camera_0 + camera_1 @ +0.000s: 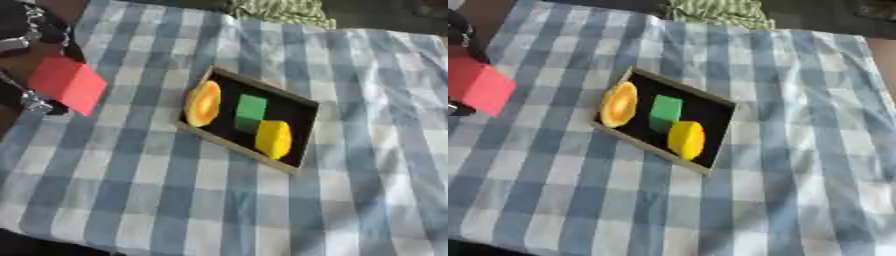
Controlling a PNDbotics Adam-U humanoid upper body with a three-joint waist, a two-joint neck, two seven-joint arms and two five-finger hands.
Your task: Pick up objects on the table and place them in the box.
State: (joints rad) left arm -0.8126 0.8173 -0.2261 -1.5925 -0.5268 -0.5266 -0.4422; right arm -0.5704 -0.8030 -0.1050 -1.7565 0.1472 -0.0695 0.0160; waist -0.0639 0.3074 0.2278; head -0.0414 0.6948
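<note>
A blue and white checked cloth covers the whole table and lies a little rumpled toward the far side, where a green striped fabric is bunched at the table's edge. Near the middle of the cloth sits the box, a shallow tray with a pale wooden rim and a black floor, set askew to the checks. Three things already lie inside it: an orange rounded piece against the left end, a yellow rounded piece toward the near right corner, and a green cube between the two, just beside each of them. Off to the left, well apart from the box, the robot's left hand comes in from the upper left corner, black with silver parts, and carries a red block. The block is off the cloth, tilted with one corner pointing down, and it sits on the box side of the hand, with dark and silver fingers showing at its top and lower left edges, so the hand is closed around it. The block hangs over the left margin of the cloth rather than over the box. The right hand does not appear in either view.
</note>
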